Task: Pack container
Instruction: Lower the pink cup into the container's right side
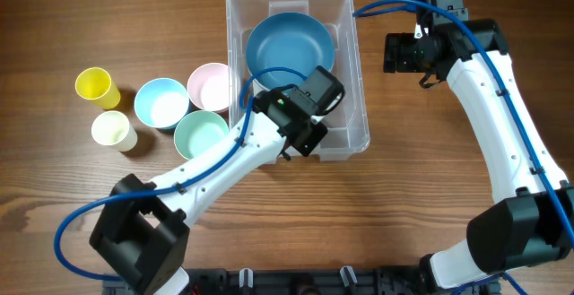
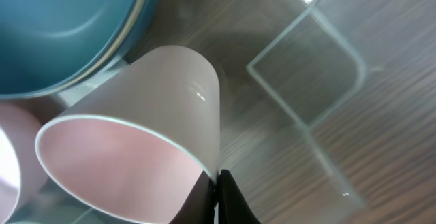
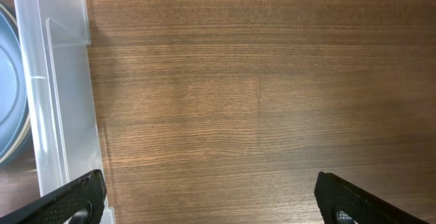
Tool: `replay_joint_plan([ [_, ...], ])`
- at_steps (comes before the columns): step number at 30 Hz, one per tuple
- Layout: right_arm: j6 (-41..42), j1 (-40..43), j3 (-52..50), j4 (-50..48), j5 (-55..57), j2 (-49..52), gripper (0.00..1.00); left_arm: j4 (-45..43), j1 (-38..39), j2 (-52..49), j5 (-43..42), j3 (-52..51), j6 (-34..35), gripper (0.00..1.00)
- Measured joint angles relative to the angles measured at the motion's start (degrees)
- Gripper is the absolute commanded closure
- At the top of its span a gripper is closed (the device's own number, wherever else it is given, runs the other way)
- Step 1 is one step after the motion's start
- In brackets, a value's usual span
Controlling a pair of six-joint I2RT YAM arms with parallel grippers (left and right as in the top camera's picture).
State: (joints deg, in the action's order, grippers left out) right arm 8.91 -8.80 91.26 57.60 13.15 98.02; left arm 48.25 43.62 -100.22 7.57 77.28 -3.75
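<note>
Container (image 1: 352,71), the clear plastic bin, is sitting at the far middle of the table, and it is only partly packed. Well to the left of the container, a yellow cup (image 1: 94,86) and a cream cup (image 1: 112,129) are waiting on the wood. Nearer to the container, a light blue bowl (image 1: 161,103) is standing beside them, while a pink bowl (image 1: 208,87) and a green bowl (image 1: 201,135) are lying just outside the container's left wall. Inside the container, a dark blue bowl (image 1: 289,44) is already resting at the far end. At the near end, the left gripper (image 2: 218,193) is reaching in, its fingers clenched on the rim of a tilted pink cup (image 2: 150,129). Whether the cup is touching the floor yet is not clear, so that placement is probably being finished. To the right of the container, the right gripper (image 3: 211,197) is hanging over bare table with jaws spread wide, holding nothing. Five pieces outside are looking left to pack.
</note>
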Motion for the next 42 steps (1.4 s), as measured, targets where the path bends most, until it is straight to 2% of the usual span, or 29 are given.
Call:
replay_joint_plan([
  [31,0.0,0.0,0.0,0.02,0.0,0.0,0.0,0.26,-0.24,-0.76,-3.37,0.07,0.2,0.96],
  [42,0.0,0.0,0.0,0.02,0.02,0.0,0.0,9.44,-0.48,-4.02,5.99,1.51,1.6,0.96],
])
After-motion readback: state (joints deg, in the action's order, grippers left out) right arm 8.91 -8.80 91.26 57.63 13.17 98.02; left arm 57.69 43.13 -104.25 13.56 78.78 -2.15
